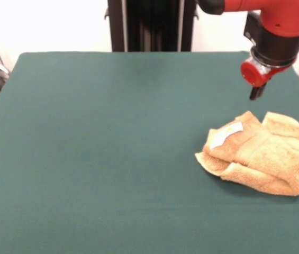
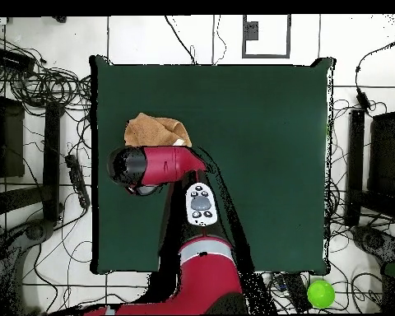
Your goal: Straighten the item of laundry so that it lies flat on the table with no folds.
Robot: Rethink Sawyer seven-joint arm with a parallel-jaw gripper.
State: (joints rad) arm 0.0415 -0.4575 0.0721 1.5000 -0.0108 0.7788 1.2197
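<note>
The golden-orange terry towel (image 1: 260,154) lies crumpled and folded over itself at the right side of the dark green table (image 1: 112,148). Its white label (image 1: 226,134) faces up on the left part of the heap. My gripper (image 1: 256,93) hangs from the red arm above the table, just behind the towel and apart from it. In the overhead view the towel (image 2: 155,130) shows near the table's left edge (image 2: 98,164), partly hidden under the red arm (image 2: 160,164), and the gripper itself is hidden there.
The black pedestal (image 1: 152,25) stands at the table's far edge. Cables and black equipment (image 2: 36,123) lie on the floor around the table. A green ball (image 2: 320,293) sits on the floor off one corner.
</note>
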